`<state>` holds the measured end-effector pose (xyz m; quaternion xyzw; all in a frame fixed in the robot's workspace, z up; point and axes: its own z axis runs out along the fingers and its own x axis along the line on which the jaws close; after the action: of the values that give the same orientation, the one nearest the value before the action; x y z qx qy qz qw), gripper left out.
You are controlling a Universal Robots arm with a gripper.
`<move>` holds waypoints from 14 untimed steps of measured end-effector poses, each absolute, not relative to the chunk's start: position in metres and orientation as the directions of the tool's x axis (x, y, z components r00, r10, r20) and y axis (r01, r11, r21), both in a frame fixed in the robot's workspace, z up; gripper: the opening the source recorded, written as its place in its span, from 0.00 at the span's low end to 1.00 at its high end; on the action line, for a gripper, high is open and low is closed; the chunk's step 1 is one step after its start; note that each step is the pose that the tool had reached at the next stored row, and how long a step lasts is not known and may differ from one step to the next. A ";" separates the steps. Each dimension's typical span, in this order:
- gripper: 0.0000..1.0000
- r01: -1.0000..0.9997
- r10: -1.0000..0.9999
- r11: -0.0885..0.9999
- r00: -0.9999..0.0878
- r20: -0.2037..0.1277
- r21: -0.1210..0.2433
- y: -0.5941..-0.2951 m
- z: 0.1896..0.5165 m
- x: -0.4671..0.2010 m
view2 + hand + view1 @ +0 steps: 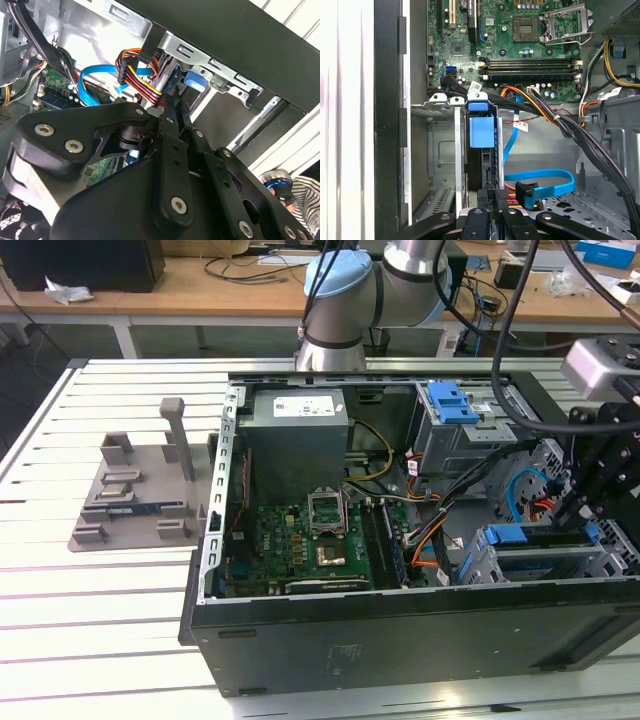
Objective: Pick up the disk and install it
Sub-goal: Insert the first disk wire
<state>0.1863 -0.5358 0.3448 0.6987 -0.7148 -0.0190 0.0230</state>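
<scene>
A: Arm, pose?
B: It reaches from the desk's (pixel 60 570) far edge over the open computer case (pixel 400 640). The end effector (pixel 590 490) hangs low over the drive bay at the case's near corner, on the exterior view's right.

A: End effector, state?
B: Cannot tell; the black linkages hide the tips in both wrist views.

A: Disk, location?
B: The disk (pixel 481 150) stands on edge in the bay (pixel 445 165), directly beneath the end effector.

A: Disk, appearance?
B: Blue plastic rail and tab facing the first wrist view, dark edge behind. In the exterior view, a blue rail (pixel 520 536) along the bay's top.

A: Adjacent items?
B: Blue data cable (pixel 545 182), bundled power leads (pixel 142 80), motherboard (pixel 520 45).
</scene>
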 end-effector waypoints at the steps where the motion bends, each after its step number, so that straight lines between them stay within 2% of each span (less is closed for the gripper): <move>1: 0.17 -0.998 -1.000 0.023 -0.023 0.006 0.060 -0.536 0.344 0.187; 14: 0.17 -0.998 -1.000 0.023 -0.023 0.005 0.065 -0.535 0.340 0.188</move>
<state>0.1882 -0.5355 0.3403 0.6986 -0.7148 -0.0215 0.0245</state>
